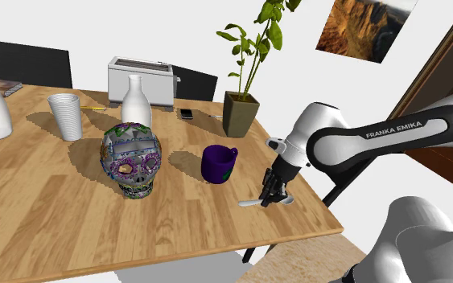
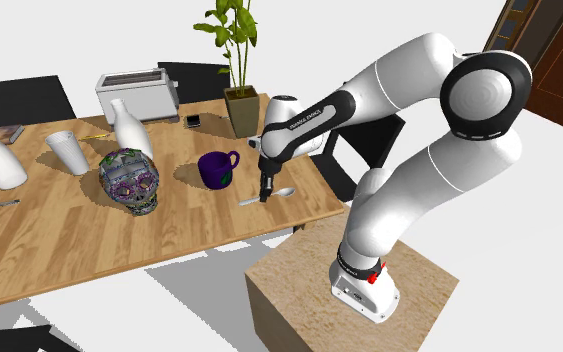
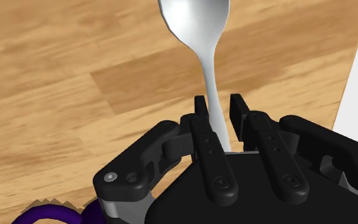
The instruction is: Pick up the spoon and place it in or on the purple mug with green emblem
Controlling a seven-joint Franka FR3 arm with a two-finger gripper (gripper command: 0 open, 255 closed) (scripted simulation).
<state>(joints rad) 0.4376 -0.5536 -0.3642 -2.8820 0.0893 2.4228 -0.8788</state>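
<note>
Grasp step judged not yet done. Black two-finger hand, fingers slightly apart, straddles the handle of the shiny silver spoon on the wooden surface. Next: clamp, lift, carry to the purple mug.

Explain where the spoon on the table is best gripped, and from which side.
Grip the spoon at its thin, straight handle, from above, with the claw astride its narrow width. It lies flat on the table, so a side approach would likely fail, and the bowl is broad and rounded.
</note>
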